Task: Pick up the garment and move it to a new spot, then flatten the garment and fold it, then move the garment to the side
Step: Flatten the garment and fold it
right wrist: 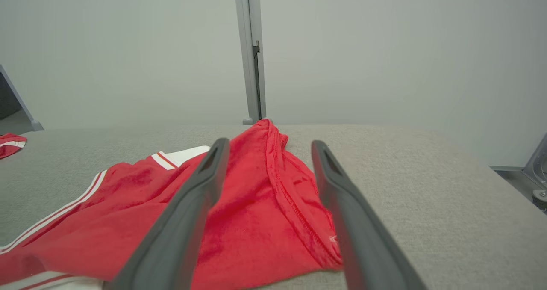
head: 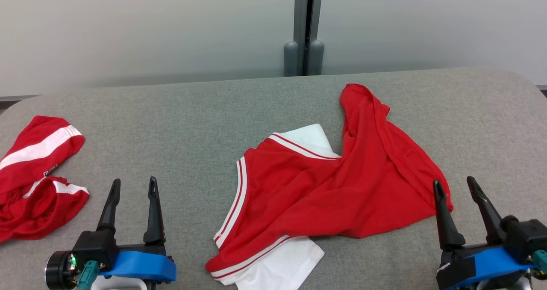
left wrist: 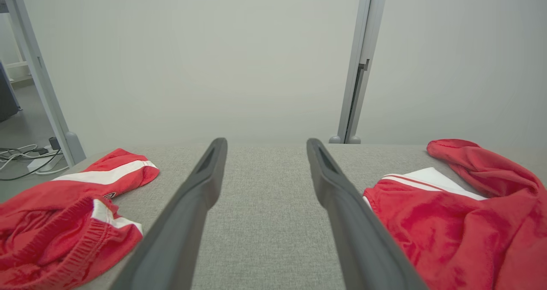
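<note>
Right now the red garment (head: pixel 333 191) lies crumpled on the grey table (head: pixel 192 110), from about the middle over toward the right-hand side. White lining shows at its striped hem, close to the near edge. We read its long axis as a diagonal, running from that hem at the near edge up to a bunched peak toward the far right. Our right gripper (head: pixel 453 180) sits at the near right corner of the table with its jaws spread wide and nothing between them. Its inner finger is just beside the garment's right-hand corner, and in the right wrist view the red cloth runs straight ahead between the fingers and off to their left. Our left gripper (head: pixel 134 180) is equally wide and empty near the near left of the table. Bare table separates it from the hem, which lies off to its right. A second red garment (head: pixel 38 174) is heaped at the left edge, closer to that arm. We judge the right arm far the nearer for the first pick, with the left needing to cross inward to the hem.
</note>
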You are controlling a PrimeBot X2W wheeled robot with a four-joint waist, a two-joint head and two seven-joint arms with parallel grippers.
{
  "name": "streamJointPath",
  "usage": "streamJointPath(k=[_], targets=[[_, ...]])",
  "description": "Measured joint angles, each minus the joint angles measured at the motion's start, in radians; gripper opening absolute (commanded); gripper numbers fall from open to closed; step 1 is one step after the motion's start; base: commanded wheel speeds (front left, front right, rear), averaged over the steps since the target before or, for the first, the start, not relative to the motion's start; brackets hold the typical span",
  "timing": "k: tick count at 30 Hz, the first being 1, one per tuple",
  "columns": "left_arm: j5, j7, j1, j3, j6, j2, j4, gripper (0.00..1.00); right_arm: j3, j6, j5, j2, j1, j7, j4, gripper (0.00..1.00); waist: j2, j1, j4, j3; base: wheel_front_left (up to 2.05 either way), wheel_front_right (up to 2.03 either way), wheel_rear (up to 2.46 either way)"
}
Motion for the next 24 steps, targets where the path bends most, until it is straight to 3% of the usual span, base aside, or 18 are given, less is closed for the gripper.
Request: streamJointPath(k=[13,24], targets=[[0.008,0.011,0.008,-0.043,-0.011,0.000,-0.001,1.00,-0.004,0.000,-0.015,0.015,0.048,0.060,-0.059,1.00,0.0000,0.0001,0.007,-0.016,0.00,0.00,0.00],[0.021,0.158,-0.058,-0.170,-0.070,0.002,0.082,1.00,0.014,0.000,-0.006,0.017,0.043,0.059,-0.040,1.00,0.0000,0.0002,0.005,0.001,0.00,0.00,0.00]])
